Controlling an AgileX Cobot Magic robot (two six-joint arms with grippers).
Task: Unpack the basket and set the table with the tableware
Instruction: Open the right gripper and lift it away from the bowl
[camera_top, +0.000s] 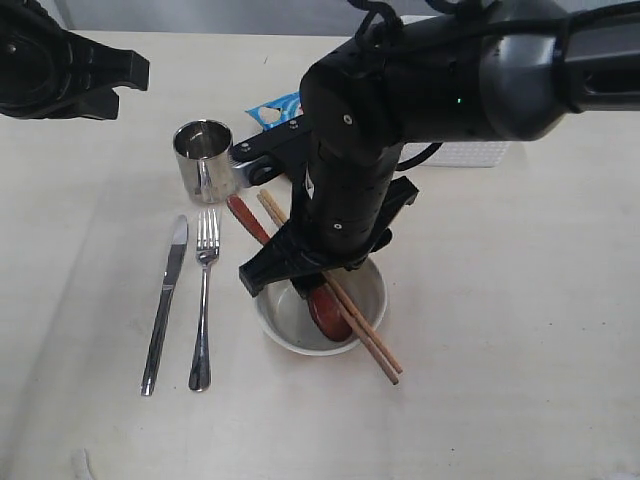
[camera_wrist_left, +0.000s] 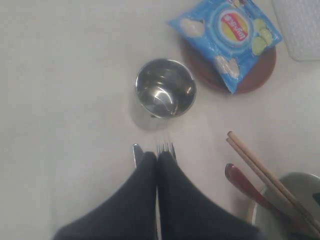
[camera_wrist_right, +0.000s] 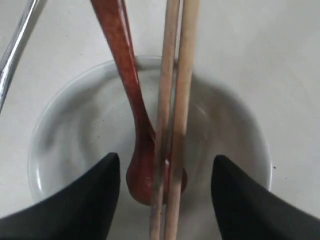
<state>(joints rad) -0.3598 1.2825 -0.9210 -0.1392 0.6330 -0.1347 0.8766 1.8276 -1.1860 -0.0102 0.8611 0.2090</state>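
Cream table (camera_wrist_left: 60, 75); blue chip bag (camera_wrist_left: 225, 35), red-yellow logo, writing blurred.

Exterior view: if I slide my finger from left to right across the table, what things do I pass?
knife → fork → bowl → basket

The right arm (camera_top: 350, 190) covers most of the basket (camera_top: 460, 153) and bag (camera_top: 272, 110) in the exterior view, also the middle of the spoon (camera_top: 247, 220) and chopsticks (camera_top: 375, 345). In the left wrist view the left fingers (camera_wrist_left: 135, 200) hide knife (camera_wrist_left: 136, 152) and fork (camera_wrist_left: 166, 149) except their tips.
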